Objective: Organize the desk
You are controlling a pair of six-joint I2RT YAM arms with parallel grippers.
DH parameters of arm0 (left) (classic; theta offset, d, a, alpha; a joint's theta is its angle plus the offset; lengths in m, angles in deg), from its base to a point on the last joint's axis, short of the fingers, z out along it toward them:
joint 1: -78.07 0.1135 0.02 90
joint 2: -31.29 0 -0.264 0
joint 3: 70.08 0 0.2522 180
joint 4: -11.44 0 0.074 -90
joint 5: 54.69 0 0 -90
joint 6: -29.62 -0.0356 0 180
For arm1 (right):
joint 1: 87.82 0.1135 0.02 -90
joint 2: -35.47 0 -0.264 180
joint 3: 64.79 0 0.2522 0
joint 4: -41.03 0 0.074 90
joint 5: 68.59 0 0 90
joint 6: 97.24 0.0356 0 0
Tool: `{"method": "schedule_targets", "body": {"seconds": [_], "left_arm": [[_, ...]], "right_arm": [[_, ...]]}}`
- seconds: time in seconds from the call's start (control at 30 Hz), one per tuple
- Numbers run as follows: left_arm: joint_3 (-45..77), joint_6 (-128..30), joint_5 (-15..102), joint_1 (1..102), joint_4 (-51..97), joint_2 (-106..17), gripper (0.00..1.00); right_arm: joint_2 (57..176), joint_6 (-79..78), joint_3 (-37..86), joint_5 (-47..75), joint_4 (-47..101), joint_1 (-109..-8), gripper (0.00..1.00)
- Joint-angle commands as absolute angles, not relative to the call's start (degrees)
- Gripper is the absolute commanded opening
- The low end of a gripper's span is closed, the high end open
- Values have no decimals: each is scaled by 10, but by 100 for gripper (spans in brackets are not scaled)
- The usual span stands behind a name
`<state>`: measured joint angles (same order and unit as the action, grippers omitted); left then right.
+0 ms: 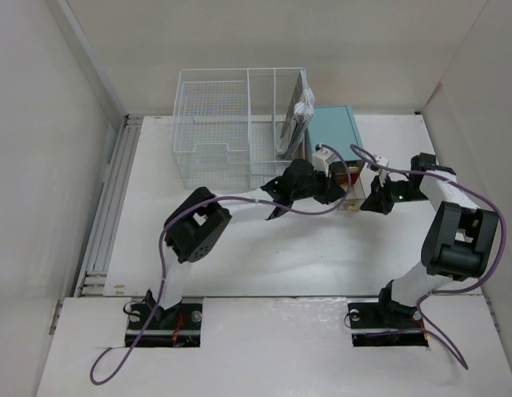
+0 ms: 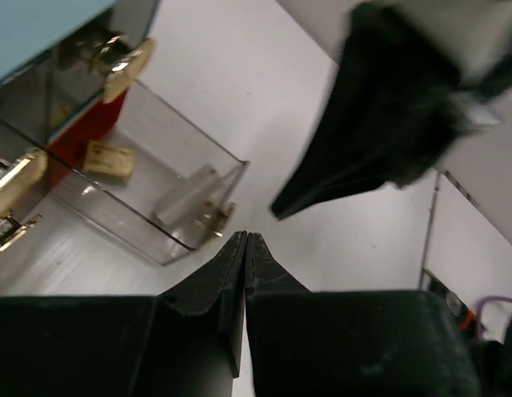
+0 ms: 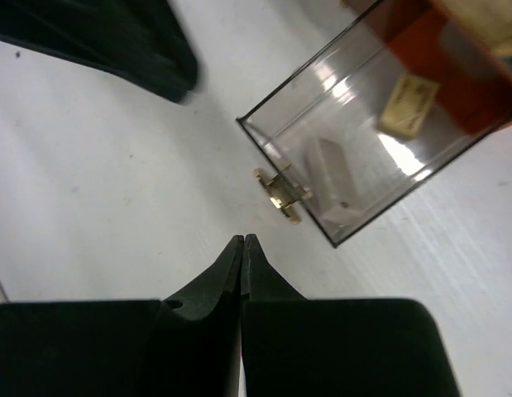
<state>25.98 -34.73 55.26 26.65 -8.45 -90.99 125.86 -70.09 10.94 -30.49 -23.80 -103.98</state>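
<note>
Just ahead of right jaws: gold knob (image 3: pixel 280 192) of clear drawer (image 3: pixel 322 107). Both jaws pressed shut, empty. Likely best: push knob squarely, left jaws aside.

The left arm (image 1: pixel 198 227) bends at the elbow and stretches rightward to the near side of the teal box (image 1: pixel 334 132). Its left gripper (image 2: pixel 246 246) has both fingers pressed together. The right arm (image 1: pixel 458 240) folds back leftward before the same box. The right gripper (image 3: pixel 241 245), close opposite the other, is pressed together too
</note>
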Motion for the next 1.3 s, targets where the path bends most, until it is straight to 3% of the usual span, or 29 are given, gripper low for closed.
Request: {"method": "schedule_targets", "body": {"seconds": [0.0, 0.2, 0.57, 0.8, 0.97, 1.27], "left_arm": [[202, -380, 534, 251, -143, -792, 0], [92, -391, 517, 238, -161, -673, 1], [-109, -391, 454, 233, -151, -436, 20], [-180, -380, 430, 233, -115, -324, 60], [-231, -359, 430, 233, -109, -288, 79], [-277, -336, 419, 233, -104, -254, 85]], "right_arm": [[1280, -775, 134, -336, -328, -1044, 0], [1303, -734, 149, -317, -321, -1044, 0], [1399, -507, 202, -352, -170, -1044, 0], [1437, -401, 233, -380, -97, -1033, 0], [1463, -346, 262, -369, -54, -1016, 0], [1503, -283, 307, -348, 0, -987, 0]]}}
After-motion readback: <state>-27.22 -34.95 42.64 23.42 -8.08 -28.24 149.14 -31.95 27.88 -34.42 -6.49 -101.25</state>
